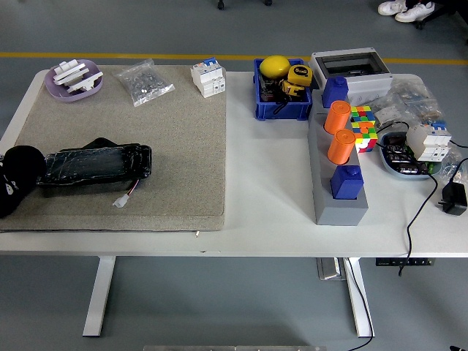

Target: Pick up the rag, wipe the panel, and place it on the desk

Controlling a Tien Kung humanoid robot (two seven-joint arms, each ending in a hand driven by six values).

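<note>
- Reaching in at the table's left edge, the left hand touches the black rectangular panel; whether its fingers are apart or curled, I cannot tell.
- Panel lies on the beige felt mat, near its left edge.

The mat looks rough and matt, like felt; the black panel is shiny, wrapped in plastic; the tabletop is smooth and white; the blue bin is plastic.

Left hand at the frame's left edge: cut off, finger posture indeterminate. Panel: left end hidden behind it. Shoes at the upper right: cropped by the top edge. Blue bin contents: too cluttered to identify fully.
</note>
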